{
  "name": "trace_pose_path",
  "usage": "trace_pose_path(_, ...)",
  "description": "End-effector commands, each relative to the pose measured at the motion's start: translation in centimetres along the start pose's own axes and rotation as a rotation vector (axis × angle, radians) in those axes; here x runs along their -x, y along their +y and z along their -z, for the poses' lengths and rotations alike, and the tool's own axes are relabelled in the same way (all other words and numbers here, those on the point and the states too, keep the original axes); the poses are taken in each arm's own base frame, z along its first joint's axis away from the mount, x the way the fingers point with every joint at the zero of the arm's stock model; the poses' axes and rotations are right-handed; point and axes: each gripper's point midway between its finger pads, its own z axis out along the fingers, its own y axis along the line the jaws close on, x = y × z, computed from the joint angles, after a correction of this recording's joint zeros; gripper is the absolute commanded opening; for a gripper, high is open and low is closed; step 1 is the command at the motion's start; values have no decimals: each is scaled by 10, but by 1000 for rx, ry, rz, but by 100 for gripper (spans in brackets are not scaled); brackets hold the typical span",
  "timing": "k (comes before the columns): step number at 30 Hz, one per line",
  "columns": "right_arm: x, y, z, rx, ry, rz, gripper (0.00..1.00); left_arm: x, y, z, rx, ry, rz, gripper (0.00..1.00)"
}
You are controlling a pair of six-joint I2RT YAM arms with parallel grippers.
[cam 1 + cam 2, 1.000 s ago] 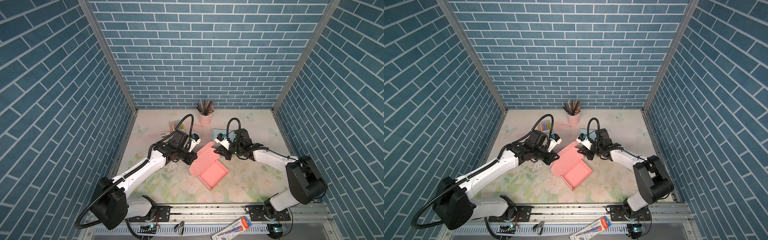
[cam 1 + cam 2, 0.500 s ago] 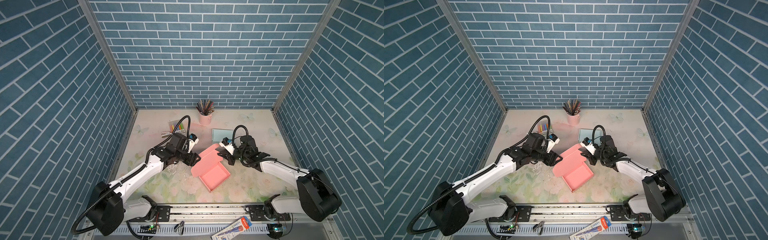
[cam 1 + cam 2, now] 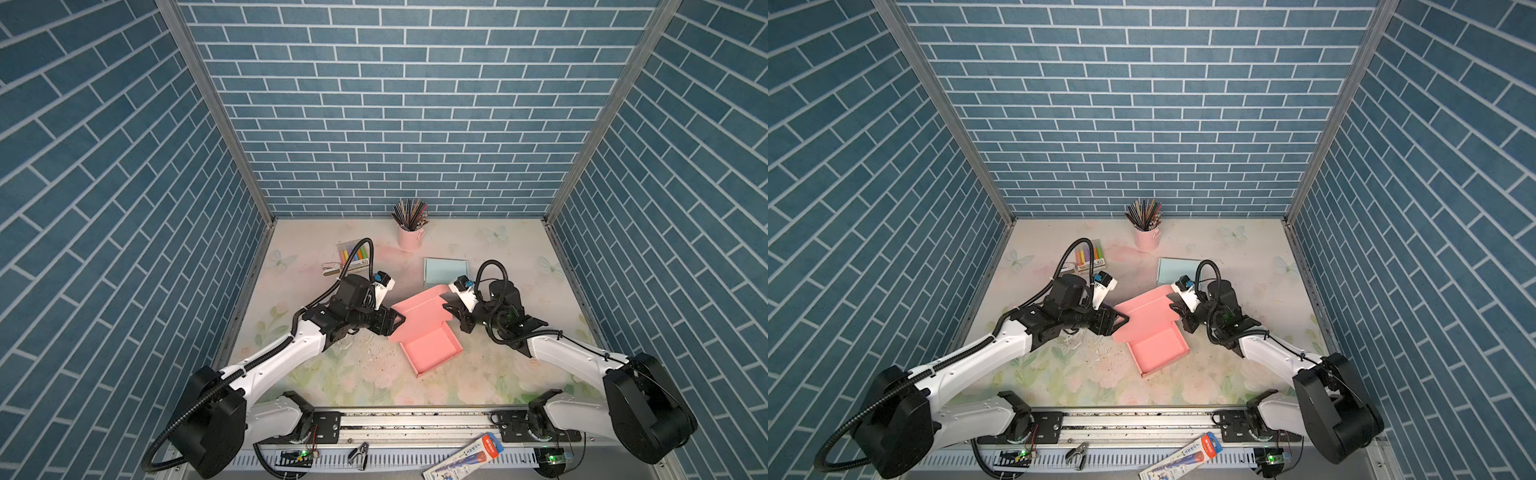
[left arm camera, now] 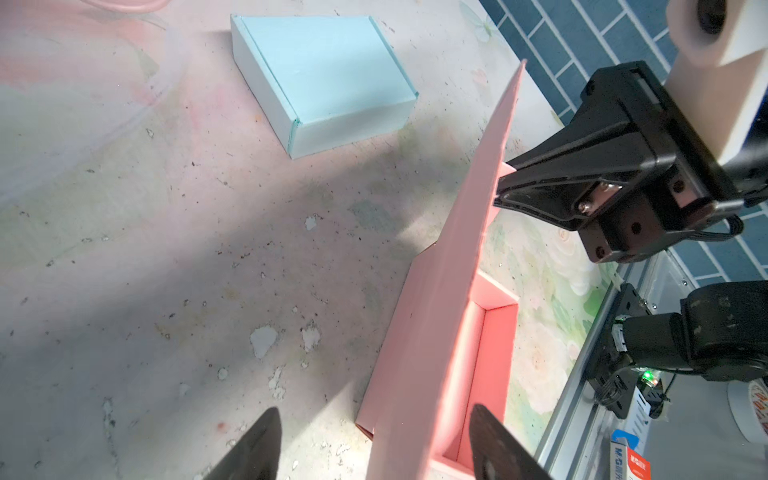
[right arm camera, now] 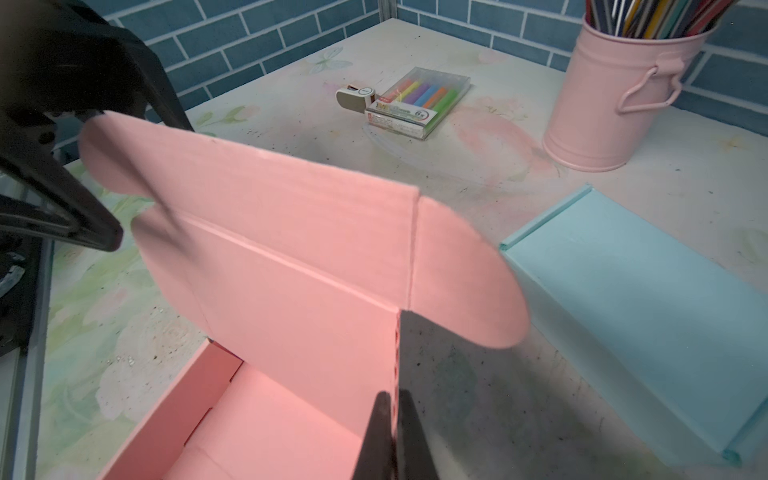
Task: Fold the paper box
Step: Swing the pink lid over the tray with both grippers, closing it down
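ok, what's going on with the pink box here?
Two arms are folding the pink paper box. Its tray is formed and the lid stands raised, not closed yet. The left tool is open, straddling the lid's edge without gripping. The right tool is shut at the lid's other side edge; whether it pinches the card is unclear.

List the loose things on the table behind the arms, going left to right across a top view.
marker pack → pencil cup → blue box. The pink box is left out: it lies nearer and spans the same stretch as the cup and the blue box.
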Motion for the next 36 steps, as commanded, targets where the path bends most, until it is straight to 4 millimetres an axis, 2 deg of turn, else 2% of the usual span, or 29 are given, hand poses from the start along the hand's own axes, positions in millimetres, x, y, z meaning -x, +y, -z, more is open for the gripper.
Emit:
trace_pose_path(1,10,-12,5,-65,-41,-30,0,0,0,-8,-14,-14,17,66)
trace_pose_path(9,5,-14,4,-73,-39,-44,0,-6,8,-18,22,16,20,50)
trace_pose_path(15,6,-19,6,-108,-39,-49,0,-9,11,-19,57,20,17,35)
trace_pose_path(20,7,-21,8,-121,-40,-50,0,-12,13,-15,85,26,11,25)
trace_pose_path(31,6,-25,11,-151,-36,-57,0,-17,11,-13,99,39,8,11)
trace_pose_path(36,7,-24,11,-150,-39,-52,0,-14,10,-10,119,34,-1,1)
